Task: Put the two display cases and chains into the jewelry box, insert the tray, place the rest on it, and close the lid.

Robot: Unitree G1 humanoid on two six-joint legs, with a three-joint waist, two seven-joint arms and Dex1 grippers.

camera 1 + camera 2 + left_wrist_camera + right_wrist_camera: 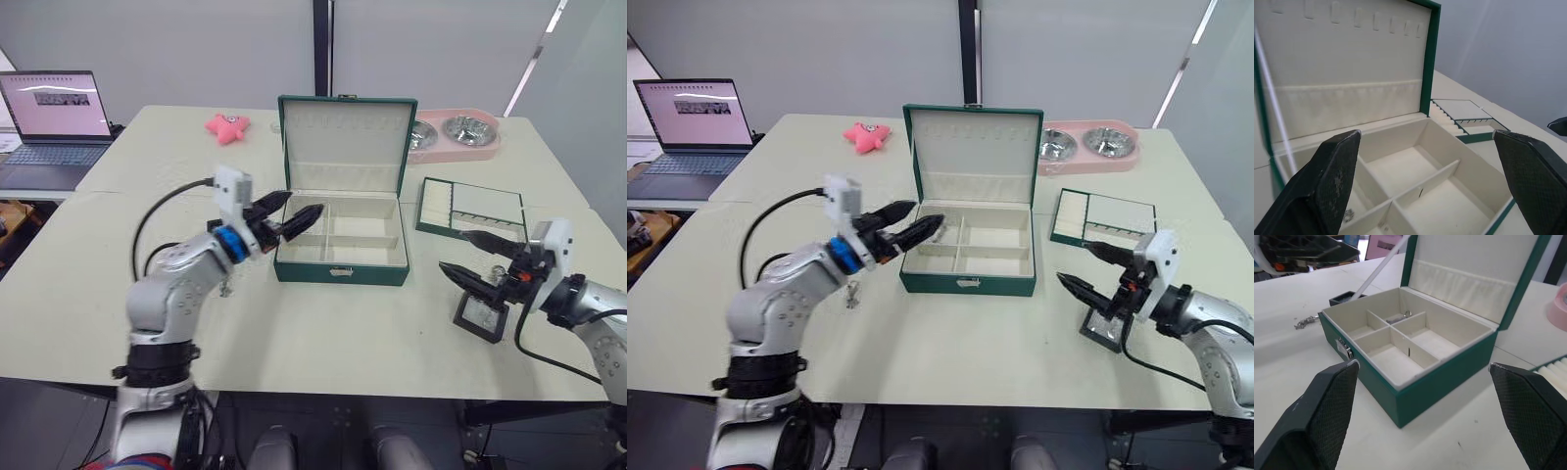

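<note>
The jewelry box (pixel 341 266) stands mid-table with its lid (pixel 345 137) upright. My left gripper (pixel 306 203) hovers open and empty over the box's left compartments. A small chain (pixel 1407 313) lies in a rear compartment, and another chain (pixel 225 288) lies on the table under my left forearm. My right gripper (pixel 452 251) is open just above one display case (pixel 482 315) near the front right edge. A second display case (pixel 1344 297) sits beyond the box's left side. The tray (pixel 470 211) rests to the right of the box.
A laptop (pixel 54 117) is open at the far left on a neighbouring table. A pink toy (pixel 227 127) lies behind the box on the left. A pink stand with two steel bowls (pixel 456 135) sits at the back right.
</note>
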